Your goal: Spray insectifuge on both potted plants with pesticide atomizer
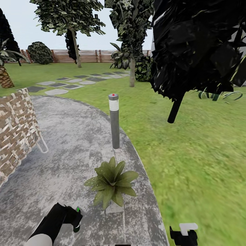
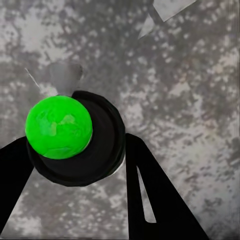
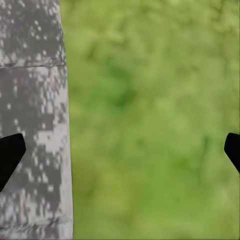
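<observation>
One potted plant (image 1: pixel 111 182), a low rosette of broad speckled green leaves, stands on the round grey stone patio (image 1: pixel 68 143) near its right rim. My left gripper (image 1: pixel 73 218) is low at the front left of the plant, shut on the pesticide atomizer (image 1: pixel 78 211). In the left wrist view the atomizer (image 2: pixel 60 127) shows a bright green spot on a dark round body with a pale grey tip, held between the black fingers (image 2: pixel 150 190) of the left gripper (image 2: pixel 75 150). My right gripper (image 1: pixel 184 234) hangs open over the patio's edge, and the right gripper (image 3: pixel 120 150) has nothing between its fingers.
A grey bollard lamp (image 1: pixel 114 121) stands just behind the plant. A wicker chair (image 1: pixel 15 126) is at the left. A dark tree (image 1: pixel 191 51) overhangs the lawn (image 1: pixel 198 160) on the right. Stepping slabs (image 1: pixel 68 83) lead to a brown slatted fence (image 1: pixel 89 55).
</observation>
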You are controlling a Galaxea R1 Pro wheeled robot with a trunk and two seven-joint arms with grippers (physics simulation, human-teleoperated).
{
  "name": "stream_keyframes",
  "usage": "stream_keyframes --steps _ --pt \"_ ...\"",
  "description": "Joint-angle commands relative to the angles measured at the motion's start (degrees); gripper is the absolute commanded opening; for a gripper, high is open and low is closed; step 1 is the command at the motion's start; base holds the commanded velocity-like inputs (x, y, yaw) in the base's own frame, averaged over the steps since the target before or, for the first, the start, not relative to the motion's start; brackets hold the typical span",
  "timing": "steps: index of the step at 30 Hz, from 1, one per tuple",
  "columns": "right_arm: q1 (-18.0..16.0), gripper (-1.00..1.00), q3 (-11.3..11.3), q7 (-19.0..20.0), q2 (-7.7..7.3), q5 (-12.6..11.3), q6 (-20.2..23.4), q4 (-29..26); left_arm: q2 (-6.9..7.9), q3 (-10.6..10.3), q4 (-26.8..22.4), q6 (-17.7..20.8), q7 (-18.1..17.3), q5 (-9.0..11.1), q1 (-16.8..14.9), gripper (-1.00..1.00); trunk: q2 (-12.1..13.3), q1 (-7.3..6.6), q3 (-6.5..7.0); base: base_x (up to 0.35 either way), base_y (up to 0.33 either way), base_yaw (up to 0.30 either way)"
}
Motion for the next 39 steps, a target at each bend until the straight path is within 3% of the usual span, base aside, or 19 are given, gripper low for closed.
stream_keyframes --steps 1,8,22,33,39 --pt "0.0 1.00 -0.3 -0.3 0.00 0.6 -0.3 0.1 -0.11 0.3 -0.1 0.2 -0.4 -0.3 -0.1 -1.00 0.0 -0.01 -0.05 0.000 0.000 0.156" --pt "0.0 1.00 -0.3 -0.3 0.00 0.6 -0.3 0.1 -0.13 0.3 -0.1 0.2 -0.4 -0.3 -0.1 -1.00 0.0 -0.01 -0.05 0.047 -0.175 0.061" --pt "0.0 1.00 -0.3 -0.2 0.08 0.6 -0.3 0.1 -0.16 0.4 -0.2 0.2 -0.4 -0.2 -0.1 -1.00 0.0 -0.01 -0.05 0.054 -0.262 0.269" --pt "0.0 1.00 -0.3 -0.3 0.07 0.6 -0.3 0.1 -0.19 0.5 -0.2 0.2 -0.4 -0.2 -0.1 -1.00 0.0 -0.01 -0.05 -0.012 -0.053 0.278" --pt "0.0 1.00 -0.3 -0.3 0.04 0.6 -0.3 0.1 -0.22 0.4 -0.2 0.2 -0.4 -0.2 -0.1 -1.00 0.0 -0.01 -0.05 -0.049 -0.208 0.071"
